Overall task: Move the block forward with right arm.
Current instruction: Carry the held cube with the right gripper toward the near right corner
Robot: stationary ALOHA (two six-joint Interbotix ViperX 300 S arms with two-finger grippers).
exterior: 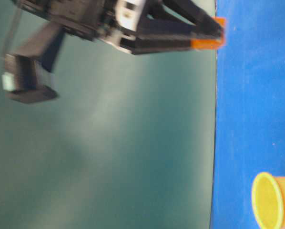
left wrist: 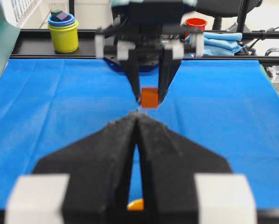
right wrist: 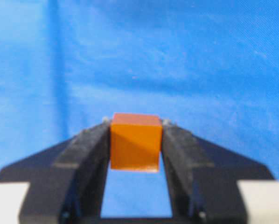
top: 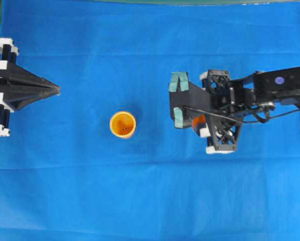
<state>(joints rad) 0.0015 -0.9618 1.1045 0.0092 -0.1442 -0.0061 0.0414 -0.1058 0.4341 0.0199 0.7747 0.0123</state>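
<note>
The small orange block (right wrist: pixel 135 142) is pinched between the two black fingers of my right gripper (right wrist: pixel 136 140). It also shows in the left wrist view (left wrist: pixel 149 97), and in the table-level view (exterior: pixel 208 43) it is right at the blue cloth. In the overhead view the block (top: pixel 199 120) peeks out beneath the right gripper (top: pixel 197 122), to the right of the yellow-orange cup (top: pixel 123 124). My left gripper (top: pixel 57 89) is shut and empty at the far left, and its tips (left wrist: pixel 138 114) point toward the block.
The cup (exterior: pixel 271 200) stands upright on the blue cloth (top: pixel 140 191) between the two arms. Behind the table, stacked cups (left wrist: pixel 63 30), a red cup (left wrist: pixel 195 23) and a blue towel (left wrist: pixel 219 42) lie off the cloth.
</note>
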